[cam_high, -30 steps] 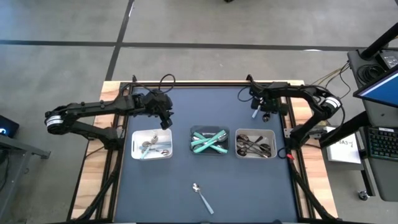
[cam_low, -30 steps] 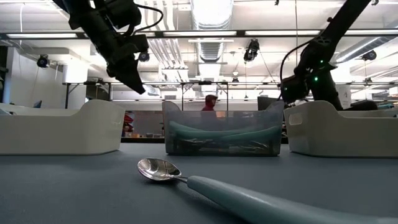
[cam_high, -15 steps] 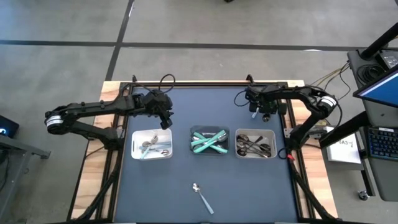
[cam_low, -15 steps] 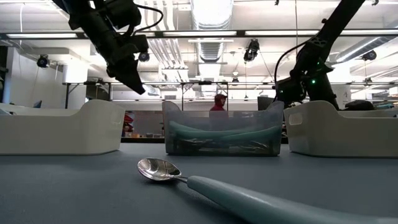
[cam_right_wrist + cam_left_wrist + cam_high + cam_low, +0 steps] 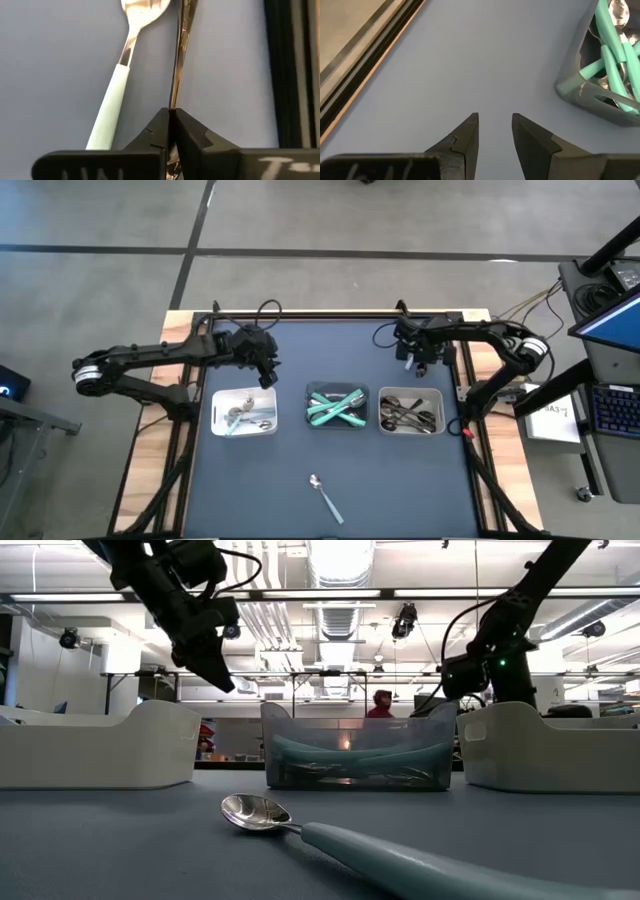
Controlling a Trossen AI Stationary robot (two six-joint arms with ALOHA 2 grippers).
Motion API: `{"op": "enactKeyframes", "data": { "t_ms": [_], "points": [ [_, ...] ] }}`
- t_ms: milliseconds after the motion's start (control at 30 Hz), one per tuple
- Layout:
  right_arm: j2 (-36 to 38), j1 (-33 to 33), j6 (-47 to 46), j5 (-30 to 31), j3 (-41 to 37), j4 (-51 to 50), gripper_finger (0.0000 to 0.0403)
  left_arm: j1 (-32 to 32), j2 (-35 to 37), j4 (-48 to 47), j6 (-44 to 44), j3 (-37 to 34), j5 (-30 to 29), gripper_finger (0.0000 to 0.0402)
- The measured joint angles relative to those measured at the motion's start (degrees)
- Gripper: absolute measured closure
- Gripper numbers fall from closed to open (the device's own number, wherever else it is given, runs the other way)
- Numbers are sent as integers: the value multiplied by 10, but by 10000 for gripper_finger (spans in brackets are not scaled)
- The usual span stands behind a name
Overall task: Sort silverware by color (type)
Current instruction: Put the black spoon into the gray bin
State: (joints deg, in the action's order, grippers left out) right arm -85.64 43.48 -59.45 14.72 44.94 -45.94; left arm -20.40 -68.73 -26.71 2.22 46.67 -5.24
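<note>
The right gripper is working at the far right part of the desk, behind the right-hand tray of dark pieces, and its fingers are pinching together on a thin dark utensil seen edge-on. That piece's long axis is running straight ahead out of the fingers, in line with the gripper, so any lift is turning on whether the narrow shaft is sitting squarely in the pinch. A pale-handled spoon is lying just beside it on the desk, its bowl close against the dark piece. The left gripper is waiting above the bare desk behind the left tray with its fingers apart and empty. A grey-blue-handled spoon is lying alone at the near edge, well apart from both arms
</note>
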Motion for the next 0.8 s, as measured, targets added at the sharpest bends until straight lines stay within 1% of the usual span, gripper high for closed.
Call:
{"op": "enactKeyframes", "data": {
  "t_ms": [167, 367, 467, 633, 800],
  "points": [
    [7, 0, 8, -1, 0, 2, 392, 0, 0, 18, 5, -14, 6, 302],
    [10, -21, 36, -27, 0, 64, 393, 0, 0, 18, 15, -18, 9, 302],
    [19, -31, 41, -32, 0, 64, 393, 0, 0, 18, 14, -18, 9, 302],
    [60, -39, 41, -31, 0, 56, 393, 0, -1, 19, 2, -18, 11, 302],
    [129, -45, 40, -29, 0, 58, 393, 0, -15, 24, -4, -18, 19, 302]
  ]
}}
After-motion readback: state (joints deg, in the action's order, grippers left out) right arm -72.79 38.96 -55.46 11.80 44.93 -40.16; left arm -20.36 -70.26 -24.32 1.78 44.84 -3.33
